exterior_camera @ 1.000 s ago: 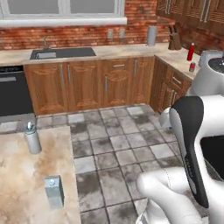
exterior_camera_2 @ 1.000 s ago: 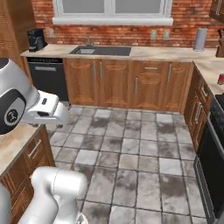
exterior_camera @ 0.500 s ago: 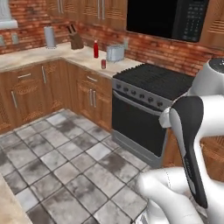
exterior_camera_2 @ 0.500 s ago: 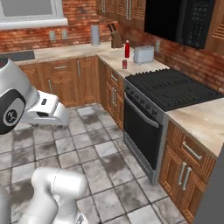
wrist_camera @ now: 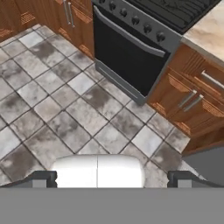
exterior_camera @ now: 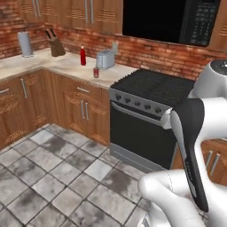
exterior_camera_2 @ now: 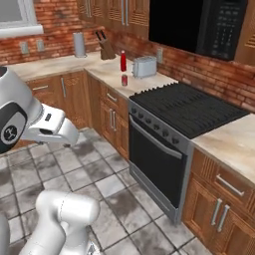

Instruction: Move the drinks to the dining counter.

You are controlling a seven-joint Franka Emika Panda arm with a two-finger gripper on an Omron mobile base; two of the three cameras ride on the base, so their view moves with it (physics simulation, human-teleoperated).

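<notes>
A slim red bottle with a white cap stands upright on the marbled worktop, left of the silver toaster. A small red soda can stands in front of it, nearer the worktop's edge. Both are far from my arm. In the hand view my gripper points down at the tiled floor in front of the oven. Its dark fingertips are spread wide, open, with nothing between them. The dining counter is out of view.
A black stove and oven stand right of the drinks, under a black microwave. A toaster, a knife block and a grey cylinder sit on the worktop. Wooden cabinets line the grey tiled floor.
The whole picture has swung from the sink wall to the stove corner, so the camera has moved with the base. The drinks now look closer. The gripper stays open.
</notes>
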